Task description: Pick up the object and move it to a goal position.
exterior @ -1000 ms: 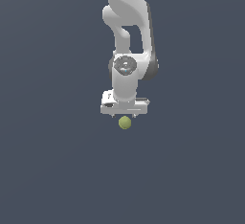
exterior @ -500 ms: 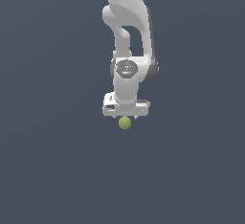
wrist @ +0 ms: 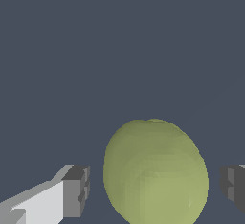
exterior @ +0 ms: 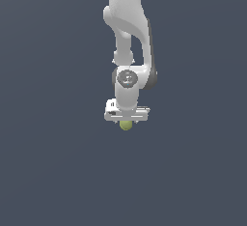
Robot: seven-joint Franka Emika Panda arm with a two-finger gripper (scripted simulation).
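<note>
Now the white arm (exterior: 128, 32) has sunk lower than a second ago; its pincer (exterior: 126, 121) straddles the ball (exterior: 126, 125), hiding the upper half; spread fingers (wrist: 74, 192) flank it at nine and three o'clock, gaps both sides, so closing seems next; no writing or labels visible anywhere.

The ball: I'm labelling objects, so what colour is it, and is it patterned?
Plain yellow-green ball, no pattern; clearest in the wrist view.
</note>
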